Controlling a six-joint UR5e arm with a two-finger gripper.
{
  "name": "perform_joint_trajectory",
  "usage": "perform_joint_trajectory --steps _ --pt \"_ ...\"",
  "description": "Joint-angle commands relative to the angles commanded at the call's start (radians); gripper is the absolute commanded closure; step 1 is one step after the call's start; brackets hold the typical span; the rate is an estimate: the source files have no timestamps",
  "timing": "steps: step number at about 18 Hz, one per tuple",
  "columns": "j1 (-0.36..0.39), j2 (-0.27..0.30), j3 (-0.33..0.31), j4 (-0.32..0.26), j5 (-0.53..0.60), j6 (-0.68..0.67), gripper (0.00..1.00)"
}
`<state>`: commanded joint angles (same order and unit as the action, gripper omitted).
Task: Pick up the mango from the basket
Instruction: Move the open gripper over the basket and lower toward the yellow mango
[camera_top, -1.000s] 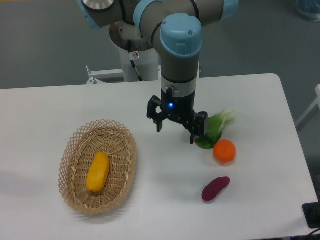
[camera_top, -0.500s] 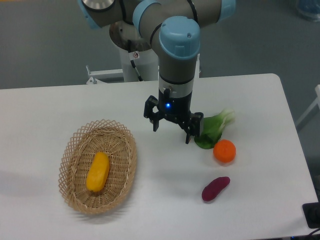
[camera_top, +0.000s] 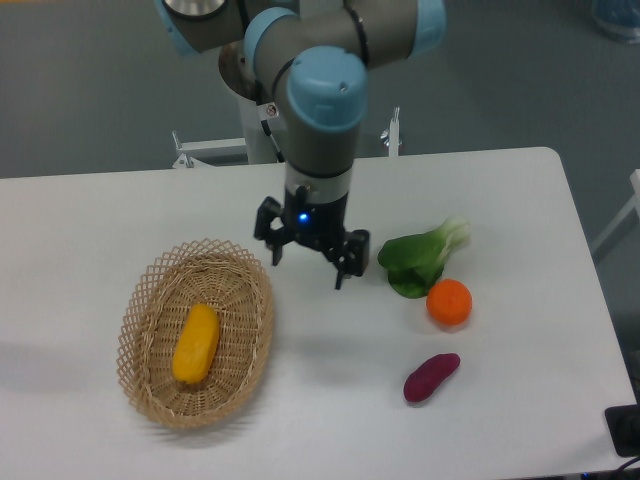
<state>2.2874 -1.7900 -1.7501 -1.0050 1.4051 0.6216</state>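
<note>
The mango (camera_top: 196, 343) is a smooth yellow-orange oblong fruit lying lengthwise in the oval tan wicker basket (camera_top: 150, 290) at the left of the white table. My gripper (camera_top: 307, 268) hangs above the table just right of the basket's upper right rim, open and empty, its two dark fingers spread apart. It is up and to the right of the mango, not touching it or the basket.
A green leafy vegetable (camera_top: 420, 256) lies right of the gripper. A round orange fruit (camera_top: 449, 302) sits below it, and a purple sweet potato (camera_top: 431, 377) lies nearer the front. The arm's base stands at the table's far edge.
The gripper has moved left, from beside the leafy vegetable toward the basket's right rim. It stays open. The fruit and basket have not moved.
</note>
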Motion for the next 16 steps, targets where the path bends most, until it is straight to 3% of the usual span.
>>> perform_joint_trajectory --steps 3,7,12,16 --pt "-0.052 -0.043 -0.020 0.074 0.006 -0.048 0.00" --pt "-0.108 -0.087 -0.022 0.091 0.005 -0.108 0.00" --pt "-0.166 -0.155 -0.023 0.206 0.009 -0.193 0.00" --pt "-0.207 -0.212 -0.006 0.221 0.035 -0.206 0.00"
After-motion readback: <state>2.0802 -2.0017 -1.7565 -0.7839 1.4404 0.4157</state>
